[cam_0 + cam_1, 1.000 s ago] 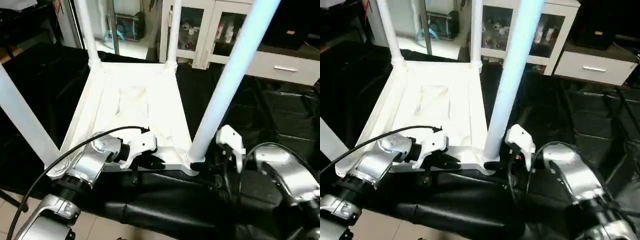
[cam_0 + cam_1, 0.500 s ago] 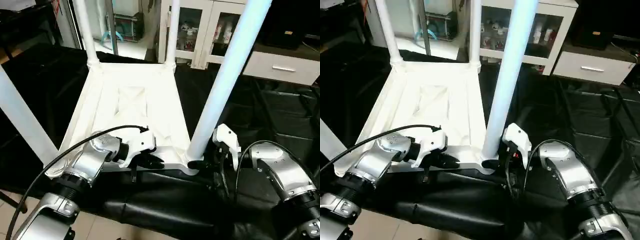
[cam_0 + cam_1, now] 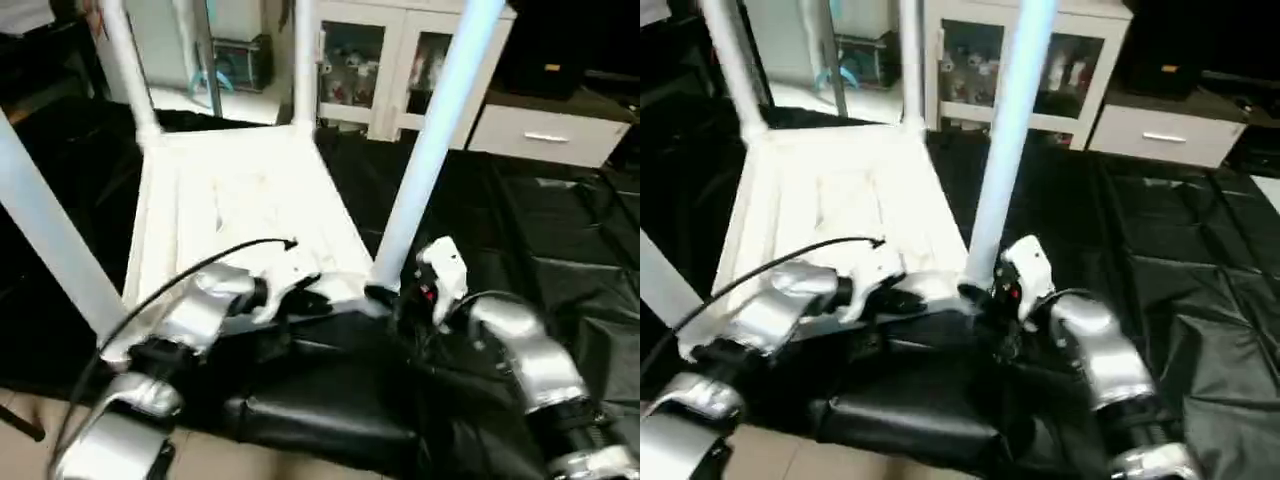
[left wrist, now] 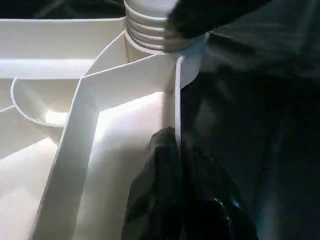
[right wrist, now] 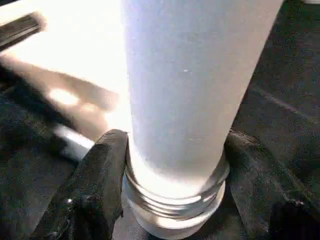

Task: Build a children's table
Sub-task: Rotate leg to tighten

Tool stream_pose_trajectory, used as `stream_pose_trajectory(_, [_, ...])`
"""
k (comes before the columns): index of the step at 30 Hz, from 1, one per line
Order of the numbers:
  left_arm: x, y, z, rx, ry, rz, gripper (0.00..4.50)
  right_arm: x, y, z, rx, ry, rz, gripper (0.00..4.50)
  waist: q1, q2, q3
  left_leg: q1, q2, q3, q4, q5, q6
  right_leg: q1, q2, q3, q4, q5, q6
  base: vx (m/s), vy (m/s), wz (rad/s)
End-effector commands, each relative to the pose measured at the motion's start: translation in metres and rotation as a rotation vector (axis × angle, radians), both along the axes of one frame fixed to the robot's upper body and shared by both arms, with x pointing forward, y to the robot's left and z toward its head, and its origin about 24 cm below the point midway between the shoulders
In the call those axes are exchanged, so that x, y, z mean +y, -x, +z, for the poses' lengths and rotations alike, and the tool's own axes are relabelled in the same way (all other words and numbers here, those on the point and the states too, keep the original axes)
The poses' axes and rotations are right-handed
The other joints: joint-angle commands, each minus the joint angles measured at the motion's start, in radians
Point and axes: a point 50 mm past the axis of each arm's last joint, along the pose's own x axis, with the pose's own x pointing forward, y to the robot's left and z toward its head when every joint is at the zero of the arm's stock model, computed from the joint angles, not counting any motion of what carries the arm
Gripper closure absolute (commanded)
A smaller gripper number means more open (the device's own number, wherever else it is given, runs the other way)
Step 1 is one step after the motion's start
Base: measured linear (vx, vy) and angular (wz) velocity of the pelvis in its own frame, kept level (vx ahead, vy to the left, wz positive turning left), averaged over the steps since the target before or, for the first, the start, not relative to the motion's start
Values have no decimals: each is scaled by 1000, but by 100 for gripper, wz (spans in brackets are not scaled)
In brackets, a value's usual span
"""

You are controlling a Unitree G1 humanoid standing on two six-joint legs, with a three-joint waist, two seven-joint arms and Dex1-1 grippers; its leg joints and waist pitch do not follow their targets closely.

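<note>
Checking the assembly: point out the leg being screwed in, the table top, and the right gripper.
leg (image 3: 428, 150): left eye view, midway up its tube.
table top (image 3: 250, 185): left eye view, on its ribbed underside.
right gripper (image 5: 172, 197): right wrist view, between its fingertips, which flank the leg's threaded base.

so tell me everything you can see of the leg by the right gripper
The leg is a long, smooth white tube, plastic by the look, even in width and leaning slightly. It stands in the near right corner socket of the upturned table top, with ridged thread rings still showing at its base. The right gripper straddles that base, one black finger on each side, pressed against it. The left gripper pinches the top's rim just beside the socket.
</note>
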Motion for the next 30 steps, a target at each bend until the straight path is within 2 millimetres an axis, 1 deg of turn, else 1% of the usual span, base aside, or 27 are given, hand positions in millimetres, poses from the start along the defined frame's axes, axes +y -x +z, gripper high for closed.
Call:
stream_pose_trajectory(1, [-17,9,-21,72,-63,-15,450,1,-2,-7,41,28,-148,187,-3,7,-36,-4,39,-27,-95,-371,-25,28,-60,35,-110,-548,-75,0,0,0])
stream_pose_trajectory(2, [-19,7,-21,67,-70,0,450,3,-2,-8,47,30,-184,187,-3,6,-38,-3,39,-26,-97,-367,-29,27,-59,35,-109,-516,-79,0,0,0])
stream_pose_trajectory(3, [-21,6,-21,62,-75,10,450,4,-3,-9,52,32,-205,187,-1,6,-38,-2,42,-25,-98,-363,-28,27,-59,37,-107,-472,-93,0,0,0])
stream_pose_trajectory(4, [-23,3,-21,48,-86,36,450,5,-4,-11,63,48,-266,187,-5,7,-36,-4,41,-25,-99,-366,-28,26,-57,38,-106,-460,-98,0,0,0])
stream_pose_trajectory(5, [-26,1,-21,42,-95,56,450,6,-5,-13,69,62,-328,187,-6,8,-35,-1,40,-23,-100,-378,-34,23,-54,39,-107,-455,-100,0,0,0])
stream_pose_trajectory(6, [-28,-2,-20,28,-99,83,450,6,-6,-14,76,94,-383,187,-6,11,-35,2,39,-24,-100,-387,-42,22,-55,40,-105,-447,-104,0,0,0])
stream_pose_trajectory(7, [-29,-4,-19,23,-100,102,450,7,-6,-14,73,123,-432,187,-7,8,-37,2,38,-24,-100,-389,-41,24,-54,39,-105,-441,-104,0,0,0])
stream_pose_trajectory(9, [-31,-7,-18,10,-105,122,450,10,-8,-13,49,170,-475,188,-5,9,-38,5,39,-23,-101,-388,-42,23,-55,41,-104,-405,-111,0,0,0])
stream_pose_trajectory(11, [-31,-10,-18,-7,-115,141,450,15,-9,-12,27,202,-487,188,-5,10,-38,5,38,-21,-101,-385,-42,22,-55,42,-104,-388,-115,0,0,0])
stream_pose_trajectory(12, [-31,-10,-18,-9,-118,138,450,20,-11,-8,4,178,-460,188,-2,5,-37,5,39,-20,-101,-385,-32,23,-56,44,-102,-372,-120,0,0,0])
stream_pose_trajectory(13, [-30,-10,-18,-8,-117,135,450,22,-13,-5,-6,156,-456,188,-1,8,-37,5,39,-19,-101,-384,-30,23,-57,45,-102,-368,-122,0,0,0])
stream_pose_trajectory(15, [-29,-10,-18,-6,-115,131,450,23,-14,-3,-14,140,-462,188,-2,8,-38,-1,39,-18,-102,-354,-22,30,-57,46,-99,-333,-129,0,0,0])
stream_pose_trajectory(16, [-27,-10,-19,-5,-117,129,450,26,-15,2,-24,86,-429,188,-1,7,-39,-1,39,-17,-101,-350,-17,30,-57,46,-98,-325,-132,0,0,0])
stream_pose_trajectory(17, [-24,-9,-20,-1,-122,123,450,25,-16,9,-61,47,-417,132,1,15,-39,-1,40,-18,-101,-336,-16,31,-59,47,-97,-308,-138,0,0,0])
stream_pose_trajectory(18, [-20,-8,-21,1,-127,119,450,26,-15,17,-95,-9,-382,118,0,16,-40,-1,40,-16,-100,-330,-13,33,-58,48,-97,-295,-145,0,0,0])
stream_pose_trajectory(19, [-20,-8,-21,1,-127,119,450,26,-15,18,-97,-13,-380,118,0,13,-41,-4,40,-16,-100,-323,-9,36,-58,47,-96,-287,-147,0,0,0])
stream_pose_trajectory(20, [-19,-8,-21,1,-127,118,450,25,-14,20,-101,-22,-375,119,1,12,-41,-5,41,-15,-99,-305,-3,36,-57,47,-93,-274,-153,0,0,0])
stream_pose_trajectory(21, [-15,-7,-22,1,-127,106,450,22,-12,24,-101,-43,-337,100,2,15,-41,-6,41,-14,-98,-289,1,38,-56,48,-92,-256,-159,0,0,0])
stream_pose_trajectory(22, [-15,-7,-22,1,-127,106,450,22,-12,24,-101,-43,-337,85,3,14,-42,-8,41,-13,-98,-277,4,41,-57,48,-90,-245,-161,0,0,0])
stream_pose_trajectory(23, [-14,-7,-22,0,-127,99,450,20,-11,26,-103,-46,-329,85,2,13,-42,-10,40,-13,-98,-265,9,42,-56,47,-89,-241,-162,0,0,0])
stream_pose_trajectory(24, [-13,-6,-21,0,-123,83,450,18,-8,27,-92,-65,-288,72,3,14,-40,-10,41,-12,-99,-262,11,41,-57,47,-93,-266,-156,0,0,0])
stream_pose_trajectory(25, [-12,-4,-20,1,-115,56,450,14,-5,29,-83,-89,-241,66,4,14,-40,-9,41,-13,-101,-265,16,44,-57,46,-95,-278,-153,0,0,0])
stream_pose_trajectory(27, [-11,-3,-20,1,-110,39,450,12,-4,30,-78,-103,-214,42,5,15,-40,-9,45,-13,-101,-259,21,43,-58,47,-95,-279,-155,0,0,0])
stream_pose_trajectory(28, [-9,1,-20,11,-104,-1,450,9,3,31,-66,-104,-85,33,4,16,-42,-10,46,-13,-101,-255,22,45,-56,46,-94,-261,-159,0,0,0])
stream_pose_trajectory(29, [-9,1,-20,11,-104,-1,450,9,3,31,-66,-104,-85,28,7,15,-42,-10,48,-12,-99,-235,27,47,-57,47,-91,-225,-169,0,0,0])
stream_pose_trajectory(30, [-8,4,-21,26,-100,-22,450,6,9,31,-54,-100,2,14,6,12,-42,-15,48,-12,-98,-221,36,50,-56,46,-86,-195,-181,0,0,0])
